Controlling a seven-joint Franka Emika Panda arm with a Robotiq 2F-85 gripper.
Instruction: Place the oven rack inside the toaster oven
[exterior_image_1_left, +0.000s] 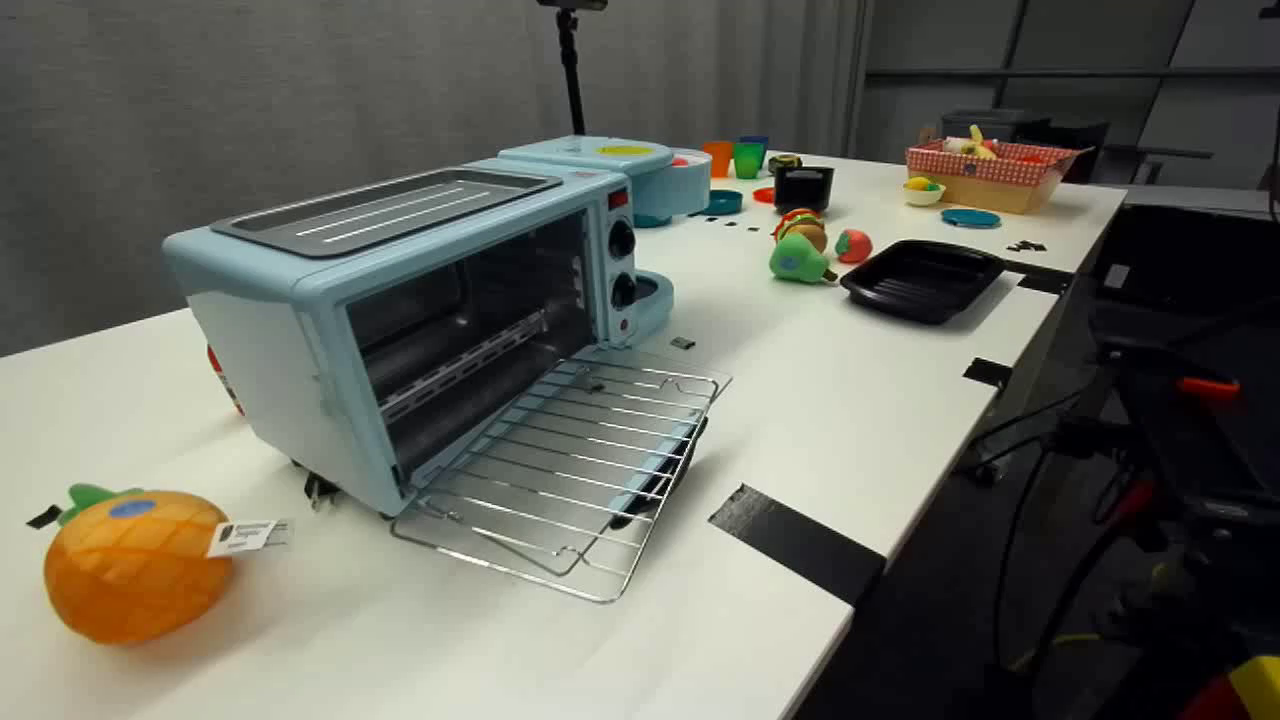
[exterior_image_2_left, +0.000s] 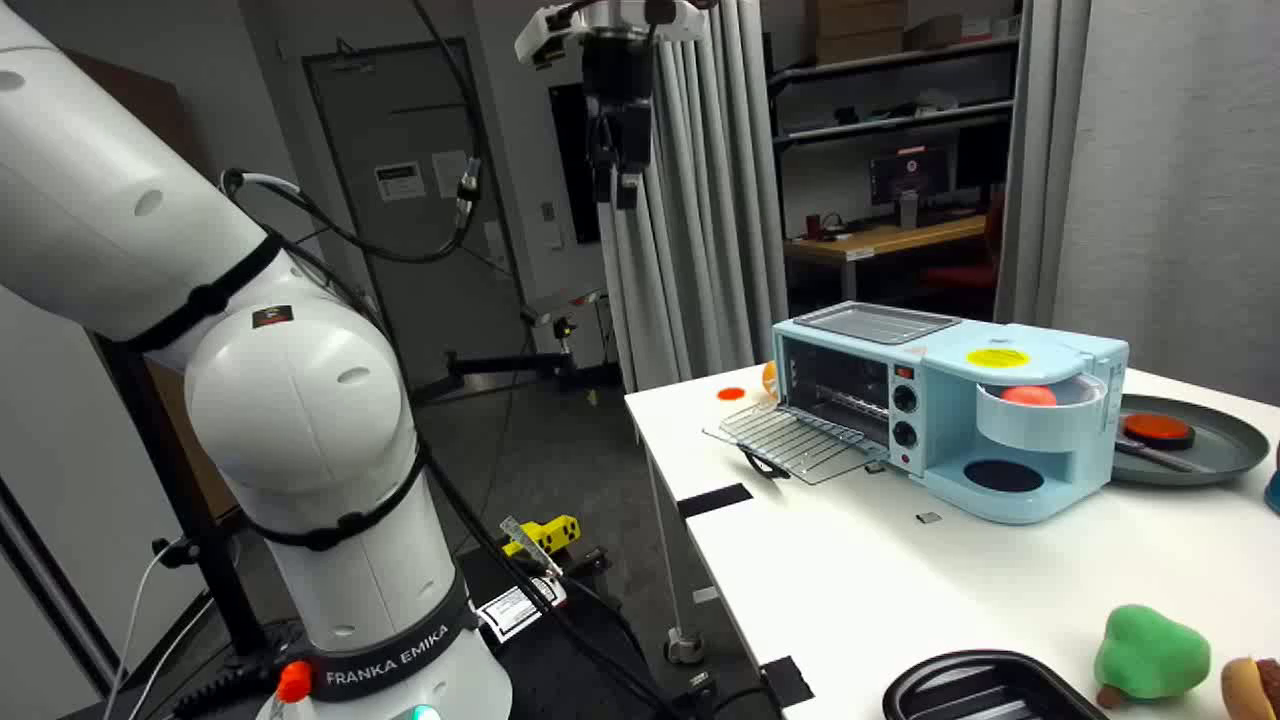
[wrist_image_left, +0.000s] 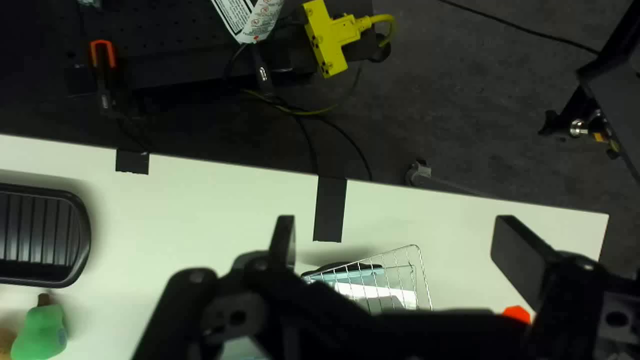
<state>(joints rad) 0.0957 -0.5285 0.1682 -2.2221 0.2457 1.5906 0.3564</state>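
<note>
The silvery wire oven rack (exterior_image_1_left: 560, 455) lies skewed on the lowered glass door of the light blue toaster oven (exterior_image_1_left: 440, 238), outside the opening. One corner sticks out past the door's end and front edge. The rack (exterior_image_2_left: 795, 442) and oven (exterior_image_2_left: 940, 400) also show in the other view of the scene. My gripper (exterior_image_2_left: 615, 190) hangs high in the air, well above table height, fingers pointing down. In the wrist view my gripper (wrist_image_left: 395, 230) is open with nothing between its fingers. There the rack (wrist_image_left: 370, 280) shows far below, partly hidden by the gripper body.
A black tray (exterior_image_1_left: 925, 278) and a green pear (exterior_image_1_left: 800, 258) sit along the table from the oven. An orange plush toy (exterior_image_1_left: 140, 565) stands by the oven's end. A grey tray (exterior_image_1_left: 390, 210) lies on the oven's top. Black tape (wrist_image_left: 330, 210) marks the table edge.
</note>
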